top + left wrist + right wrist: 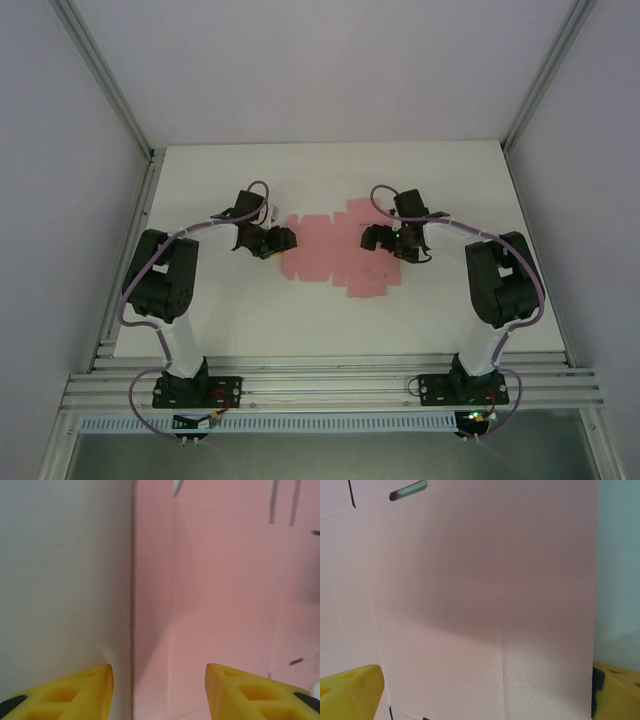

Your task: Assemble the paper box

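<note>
The paper box (335,250) is a flat pink cut-out sheet, unfolded, lying on the white table (300,320) about midway between the two arms, with flaps and tabs jutting from its near and far edges. The left hand (275,243) sits at the sheet's left end and the right hand (378,238) at its right end, both low over the table and turned in toward the card. In the left wrist view the left hand's two yellow fingers (95,690) stand moderately apart with a clear gap between them. The straight left edge of the sheet runs up through that gap, so one finger is over bare table and the other over pink card; nothing is pinched between them. Whether the tips touch the surface I cannot tell. In the right wrist view the right hand is spread wide, its yellow fingers (355,690) at the two bottom corners of the picture. Pink card lies across nearly the whole span between them, and the sheet's right edge falls just inside the right-hand finger. It holds nothing. A narrow cut slot (409,489) shows near the top of that view, and faint fold lines cross the card.
</note>
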Controlling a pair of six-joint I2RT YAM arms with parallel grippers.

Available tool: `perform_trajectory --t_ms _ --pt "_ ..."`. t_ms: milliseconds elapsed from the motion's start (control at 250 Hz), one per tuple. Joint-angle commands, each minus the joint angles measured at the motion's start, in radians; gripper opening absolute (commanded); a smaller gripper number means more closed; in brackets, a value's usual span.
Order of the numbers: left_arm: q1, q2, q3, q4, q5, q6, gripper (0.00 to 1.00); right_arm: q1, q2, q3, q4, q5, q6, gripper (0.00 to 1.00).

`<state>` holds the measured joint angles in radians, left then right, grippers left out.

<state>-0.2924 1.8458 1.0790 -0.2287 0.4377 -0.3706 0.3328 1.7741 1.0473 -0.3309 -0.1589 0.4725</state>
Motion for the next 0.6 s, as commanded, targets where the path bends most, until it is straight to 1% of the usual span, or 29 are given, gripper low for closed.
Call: perform_trajectory --t_ms 0,40,112,156,248,291,331,363,459,547,599 --pt "-0.005 0.004 0.034 -0.081 -0.068 0.029 0.51 0.012 0.056 -0.003 0.059 -0.073 0.005 1.00" --pt "-0.004 -0.002 0.040 -0.093 -0.065 0.038 0.51 0.011 0.055 -0.002 0.058 -0.072 0.001 1.00" --pt "-0.004 -0.017 0.033 -0.072 -0.035 0.041 0.44 0.011 0.057 0.001 0.055 -0.065 -0.005 1.00" --pt "-0.003 -0.015 0.031 -0.060 0.003 0.035 0.38 0.011 0.059 0.000 0.055 -0.062 -0.006 1.00" --pt "-0.007 0.012 0.018 0.040 0.114 0.000 0.36 0.011 0.064 -0.001 0.059 -0.062 -0.005 1.00" --pt "-0.007 0.032 0.017 0.077 0.155 -0.020 0.33 0.011 0.066 -0.003 0.063 -0.065 -0.002 1.00" --pt "-0.008 0.045 0.016 0.102 0.176 -0.030 0.27 0.011 0.067 -0.004 0.065 -0.072 -0.001 1.00" --pt "-0.011 0.050 0.013 0.123 0.182 -0.039 0.22 0.011 0.067 -0.005 0.069 -0.077 -0.003 1.00" --pt "-0.011 0.035 0.004 0.152 0.172 -0.044 0.00 0.010 0.057 -0.006 0.068 -0.080 -0.011 1.00" --pt "-0.011 -0.022 -0.021 0.162 0.138 -0.029 0.00 0.003 0.025 -0.017 0.070 -0.084 -0.027 1.00" --pt "-0.011 -0.070 -0.050 0.183 0.130 -0.021 0.00 -0.015 -0.007 -0.043 0.097 -0.119 -0.025 1.00"
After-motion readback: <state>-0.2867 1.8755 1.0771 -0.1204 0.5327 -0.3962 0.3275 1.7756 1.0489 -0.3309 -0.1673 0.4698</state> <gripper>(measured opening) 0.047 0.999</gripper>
